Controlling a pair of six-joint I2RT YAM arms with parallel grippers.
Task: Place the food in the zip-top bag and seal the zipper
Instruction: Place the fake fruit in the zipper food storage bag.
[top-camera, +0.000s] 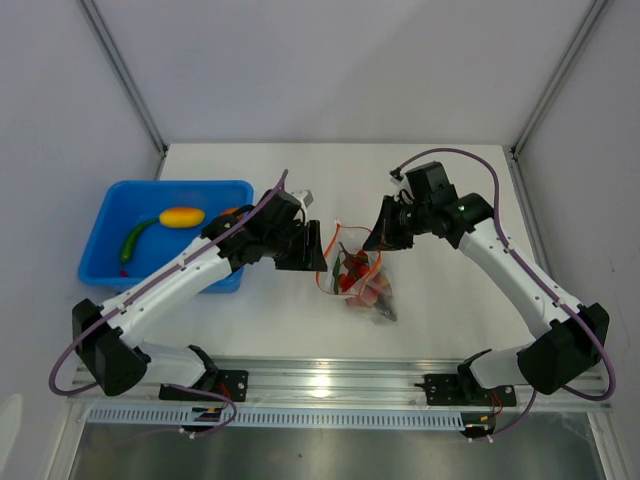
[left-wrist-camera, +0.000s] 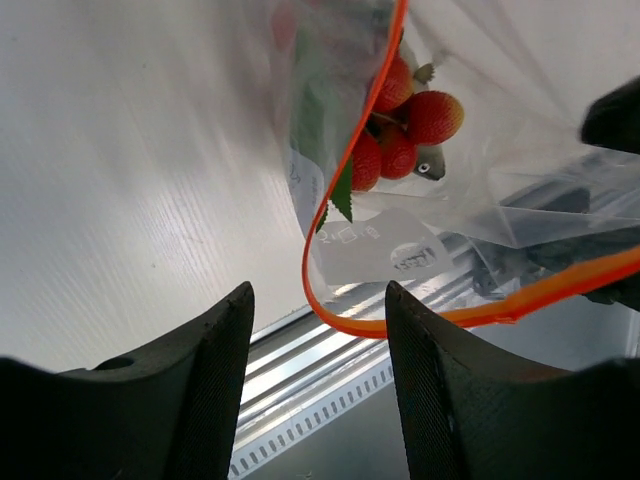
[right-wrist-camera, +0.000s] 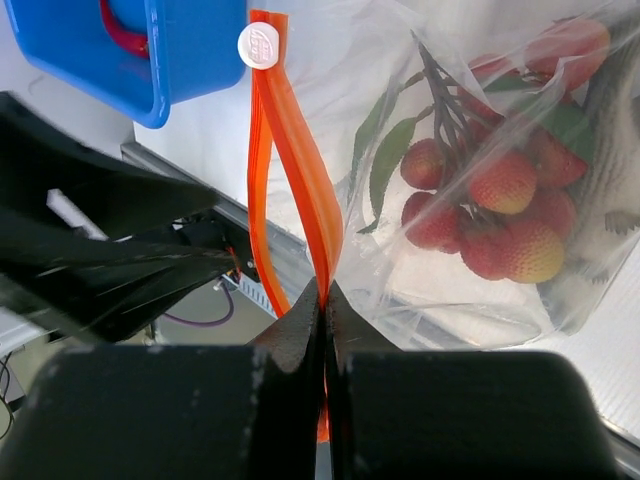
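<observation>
Pinching the zipper flat between closed fingers, the right end effector holds the zip-top bag by its mouth edge, over the worktop. Red food pieces lie inside the bag. The left end effector stands partly open, gripping nothing, just beside the bag's open mouth. A mango and a green pepper lie in the blue tray.

Top external: high overhead, facing down, far; left wrist: behind left gripper, looking out between its jaws, zip-top bag just ahead; right wrist: behind right gripper, same bag past the jaw tips, very near; all three share it.
</observation>
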